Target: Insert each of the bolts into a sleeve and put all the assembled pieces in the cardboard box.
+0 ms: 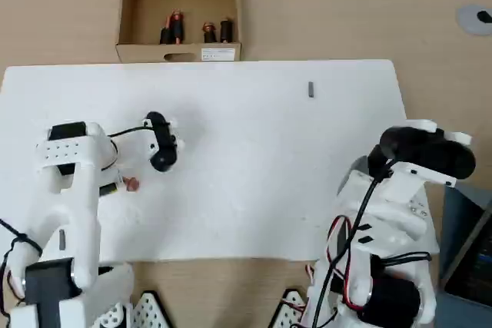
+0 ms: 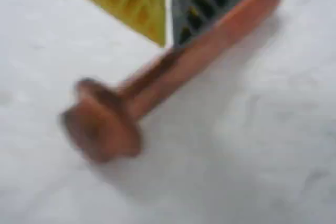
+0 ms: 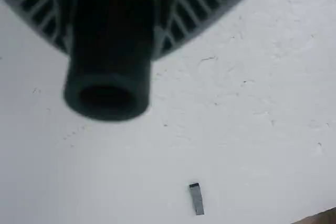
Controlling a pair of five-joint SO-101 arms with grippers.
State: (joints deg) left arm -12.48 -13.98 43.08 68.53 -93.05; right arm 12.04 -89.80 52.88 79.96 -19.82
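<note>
A copper bolt (image 2: 157, 82) lies on the white mat, its flanged head (image 1: 131, 183) sticking out beside my left gripper (image 1: 110, 187). My left gripper (image 2: 168, 40) is shut, with one yellow and one dark finger closed above the bolt's shank. My right gripper (image 3: 113, 45) is shut on a black sleeve (image 3: 107, 77), whose hollow end faces the camera above the mat. In the high view the right arm (image 1: 415, 159) stands over the mat's right edge and hides its gripper. The cardboard box (image 1: 127, 13) sits at the back and holds several assembled pieces (image 1: 175, 28).
A small grey strip (image 1: 310, 89) (image 3: 196, 199) lies on the white mat (image 1: 254, 174) at the back right. Bare wooden table surrounds the mat. A round grey fitting (image 1: 475, 18) sits at the far right corner.
</note>
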